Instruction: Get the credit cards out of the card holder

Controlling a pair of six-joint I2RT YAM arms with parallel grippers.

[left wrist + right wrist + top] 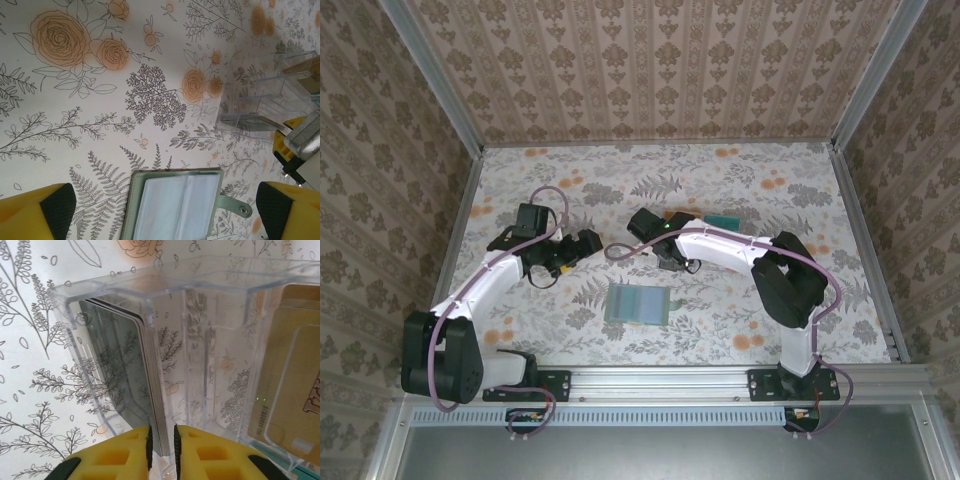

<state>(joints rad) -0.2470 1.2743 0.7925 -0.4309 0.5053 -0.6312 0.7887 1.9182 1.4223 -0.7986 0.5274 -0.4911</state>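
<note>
Yellow fingers of my right gripper point(162, 432) stood close together, with only a slim gap between them. The lower edge of the card stack point(120, 375) ran into that gap. I could not tell whether the pads pressed it or merely flanked it.

The stack stood on edge in the compartment of the clear tray point(200, 285) at the left of my right wrist view, close beside a partition. The tan card point(295, 380) stood in the compartment at the right of that view, with clear partitions between it and the stack.

The teal card point(725, 220) lay flat on the flowered cloth point(800, 190), just to the right of my right wrist in the overhead view. I could not determine whether it touched the tray.

On my left gripper point(165, 192) the fingers were spread wide, holding nothing, and hung above the cloth.

The card holder point(131, 210) lay open and flat on the cloth, showing low between those fingers in the left wrist view, with neither finger touching it. It had a grey-green border, and its pale blue-grey inner panels faced up. The strap tab point(235, 205), with its snap, stuck out at one side.

Overhead, the holder lay between my two arms, nearer the bases than either gripper.
</note>
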